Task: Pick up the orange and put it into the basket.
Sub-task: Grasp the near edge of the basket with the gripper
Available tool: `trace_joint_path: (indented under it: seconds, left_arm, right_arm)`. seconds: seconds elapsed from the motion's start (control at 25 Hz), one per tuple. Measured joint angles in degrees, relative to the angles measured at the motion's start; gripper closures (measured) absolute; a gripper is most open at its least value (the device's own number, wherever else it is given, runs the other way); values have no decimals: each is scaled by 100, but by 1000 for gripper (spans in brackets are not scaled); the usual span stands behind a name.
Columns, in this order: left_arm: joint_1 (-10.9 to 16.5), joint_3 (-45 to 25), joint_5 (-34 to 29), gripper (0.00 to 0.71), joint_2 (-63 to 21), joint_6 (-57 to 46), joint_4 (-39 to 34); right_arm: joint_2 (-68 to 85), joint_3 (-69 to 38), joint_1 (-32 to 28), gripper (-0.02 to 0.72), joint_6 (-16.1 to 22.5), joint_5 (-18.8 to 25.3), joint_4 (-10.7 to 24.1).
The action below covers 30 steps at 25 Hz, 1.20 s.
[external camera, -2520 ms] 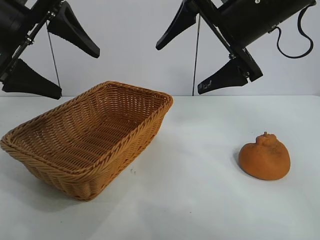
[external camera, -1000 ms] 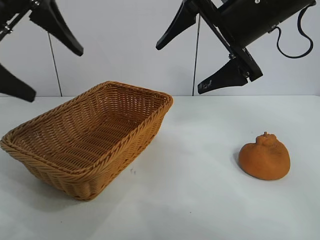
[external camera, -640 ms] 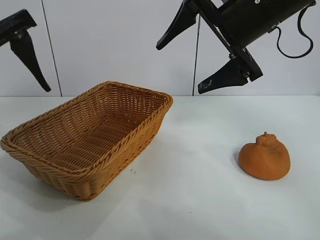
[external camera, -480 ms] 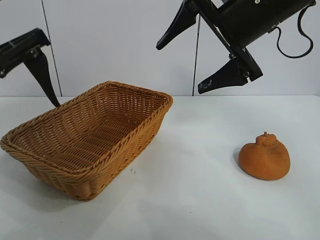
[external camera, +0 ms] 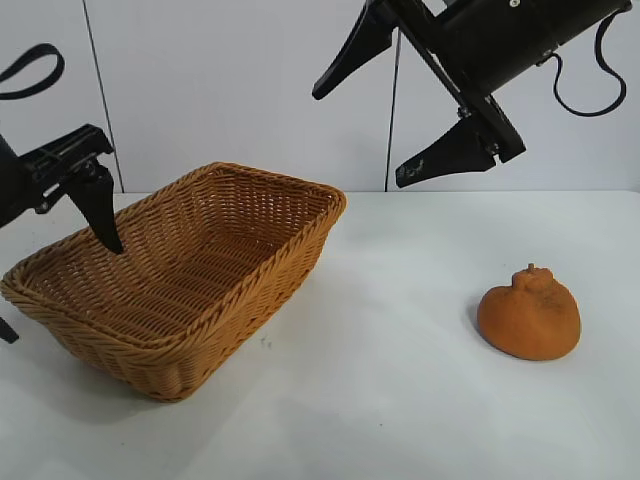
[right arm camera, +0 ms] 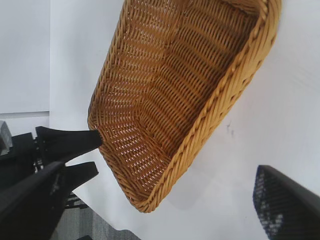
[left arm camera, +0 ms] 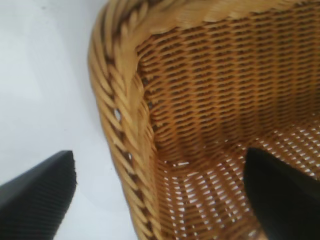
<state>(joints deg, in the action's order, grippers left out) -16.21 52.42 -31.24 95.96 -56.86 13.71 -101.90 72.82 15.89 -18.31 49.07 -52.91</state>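
Observation:
The orange [external camera: 528,315] sits on the white table at the right, squat and lumpy, with nothing touching it. The wicker basket [external camera: 236,325] stands at the left and is empty. My left gripper [external camera: 60,292] is open and low at the basket's left end. One finger [external camera: 98,205] hangs inside the basket and the other is outside by the table's left edge. The left wrist view shows that gripper [left arm camera: 159,165] straddling the basket's braided rim [left arm camera: 120,75]. My right gripper [external camera: 359,139] is open and empty, high above the table between basket and orange.
The white table [external camera: 400,400] is bare between basket and orange. The right wrist view shows the basket [right arm camera: 235,85] from above, the left gripper [right arm camera: 67,142] at its far end, and the right gripper [right arm camera: 160,172] open. A white wall stands behind.
My left arm has swung down from high at the upper left to the basket's left end, its fingers now straddling the rim. The right arm, basket and orange have not moved.

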Motion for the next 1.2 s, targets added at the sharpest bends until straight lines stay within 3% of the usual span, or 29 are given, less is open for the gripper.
trace_joint_path:
  seconds: [0.16,0.44,0.64,0.8,0.88,1.04,1.2]
  left_arm:
    - [0,0,380,65,523,0,-16]
    - [0,-7,398,85,913,5,-23]
    - [0,-7,400,260,913,5,-23]
    - [0,-12,385,519,913,1,-23]
    - [0,-12,437,615,913,-106,28]
    - [7,48,325,622,915,-68,45]
    - [196,455,-102,623,920,323,227]
  right_arm:
    - [0,0,0,10,0,0,0]
    - [0,0,0,10,0,0,0]
    - [0,0,0,10,0,0,-6]
    - [0,0,0,10,0,0,-6]
    - [0,0,0,10,0,0,-6]
    - [0,0,0,10,0,0,-6]
    - [0,0,0,10,0,0,-6]
